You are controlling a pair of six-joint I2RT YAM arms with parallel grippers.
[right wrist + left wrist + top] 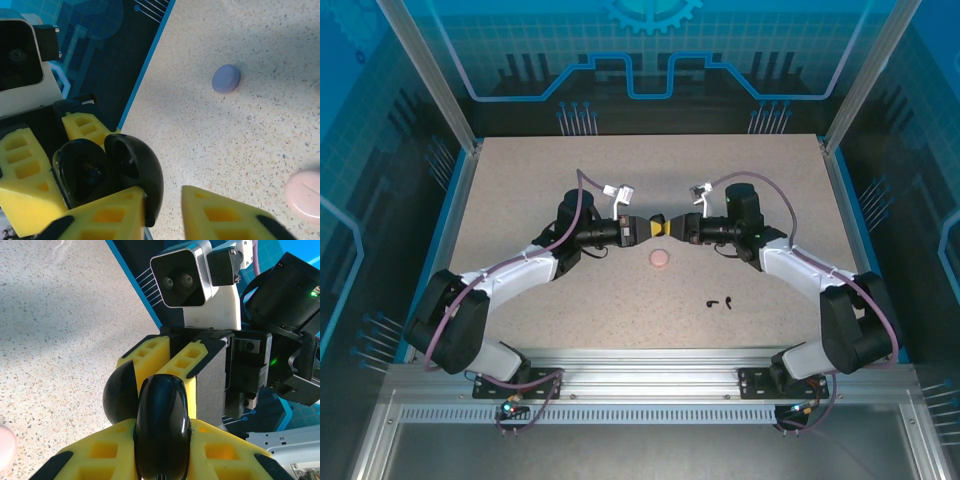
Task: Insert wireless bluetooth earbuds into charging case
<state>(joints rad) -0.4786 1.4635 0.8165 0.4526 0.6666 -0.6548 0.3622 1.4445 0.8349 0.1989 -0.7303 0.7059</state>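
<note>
Left gripper (648,228) is clamped on the black case (162,432) at mid-table, above the surface, with the case's lid (119,396) swung open toward the right gripper (164,201). That gripper's jaws stand narrowly apart with nothing between them, one finger (107,220) up against the lid. Pink case (661,258) lies shut on the table (520,200) just near of the two grippers, the two black earbuds (730,298) lie loose further right and nearer, close together, and a purple case (226,78) sits apart on the table.
</note>
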